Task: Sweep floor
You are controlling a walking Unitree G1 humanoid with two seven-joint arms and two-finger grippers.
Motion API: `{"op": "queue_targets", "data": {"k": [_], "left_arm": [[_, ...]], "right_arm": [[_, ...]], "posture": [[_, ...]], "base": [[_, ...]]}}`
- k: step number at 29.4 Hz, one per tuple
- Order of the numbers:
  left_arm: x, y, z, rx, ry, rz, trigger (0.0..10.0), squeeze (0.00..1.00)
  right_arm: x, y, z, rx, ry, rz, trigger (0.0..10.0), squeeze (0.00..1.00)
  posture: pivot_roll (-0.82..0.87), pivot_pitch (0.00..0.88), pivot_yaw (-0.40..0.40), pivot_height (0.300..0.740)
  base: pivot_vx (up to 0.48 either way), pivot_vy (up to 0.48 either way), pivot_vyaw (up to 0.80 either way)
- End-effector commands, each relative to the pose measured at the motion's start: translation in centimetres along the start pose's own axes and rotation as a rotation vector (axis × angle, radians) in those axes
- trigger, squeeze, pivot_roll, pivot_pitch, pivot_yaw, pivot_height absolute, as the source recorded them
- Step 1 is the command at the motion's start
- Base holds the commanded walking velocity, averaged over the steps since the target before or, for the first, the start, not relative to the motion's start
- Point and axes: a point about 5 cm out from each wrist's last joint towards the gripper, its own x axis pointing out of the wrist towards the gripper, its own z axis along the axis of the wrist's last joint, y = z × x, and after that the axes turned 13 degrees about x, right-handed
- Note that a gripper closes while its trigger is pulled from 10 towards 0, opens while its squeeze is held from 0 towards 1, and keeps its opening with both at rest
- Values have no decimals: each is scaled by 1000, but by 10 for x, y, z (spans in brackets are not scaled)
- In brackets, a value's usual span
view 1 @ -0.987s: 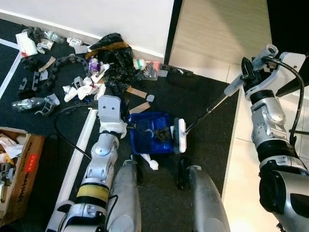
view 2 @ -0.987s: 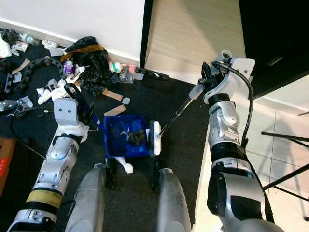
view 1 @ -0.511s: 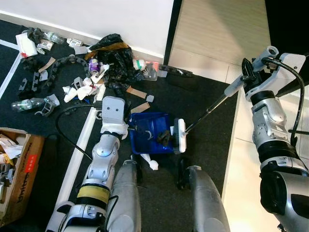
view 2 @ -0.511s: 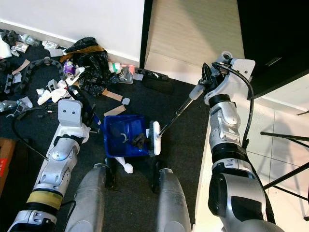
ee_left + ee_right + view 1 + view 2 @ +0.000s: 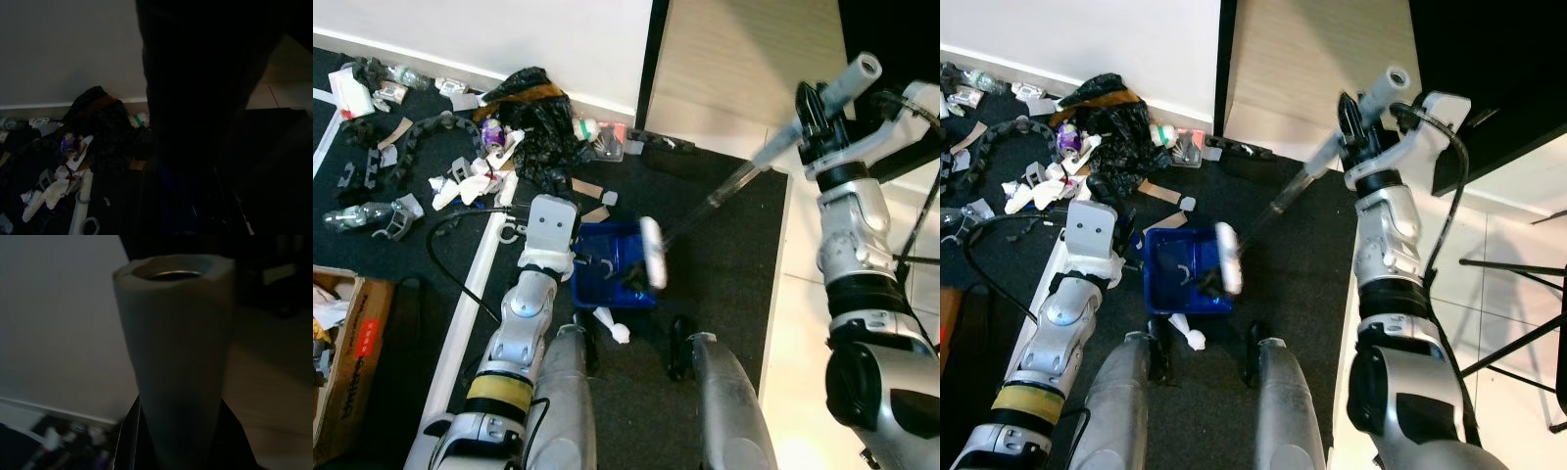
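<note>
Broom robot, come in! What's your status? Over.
Right gripper shut on broom handle. Brush head lifted over blue dustpan, which left gripper holds. Litter pile waits by wall.

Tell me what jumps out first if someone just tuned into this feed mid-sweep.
The pile of rubbish against the white wall, black bag on top, strewn over the dark carpet. Nearer, the blue dustpan sits just ahead of the robot's legs with the left gripper at its edge. The broom has its white head blurred above the pan's open side, its handle running up to the right gripper.
</note>
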Motion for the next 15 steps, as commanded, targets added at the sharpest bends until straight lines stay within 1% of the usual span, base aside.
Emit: {"op": "queue_targets", "data": {"k": [1, 6, 7, 10, 15], "left_arm": [[-4, -13, -7, -4, 21, -37, 10000, 0], [-3, -15, -8, -7, 23, -36, 10000, 0], [-4, -14, -11, -10, 31, -32, 10000, 0], [-3, -11, -14, -21, 44, -12, 10000, 0], [0, -7, -14, -16, 44, 13, 10000, 0]], "right_arm": [[-2, -3, 5, 24, -27, -6, 10000, 0], [-1, -6, 8, 14, -15, -3, 10000, 0], [-4, -11, 14, -10, -11, -4, 10000, 0], [-6, -18, 28, -37, -27, -8, 10000, 0], [-7, -23, 38, -61, -38, -12, 10000, 0]], "posture": [[79, 383, -123, 740], [75, 375, -129, 740], [68, 360, -132, 740], [62, 350, -136, 740], [53, 341, -144, 740]], "base": [[0, 0, 0], [0, 0, 0], [0, 0, 0], [0, 0, 0], [0, 0, 0]]}}
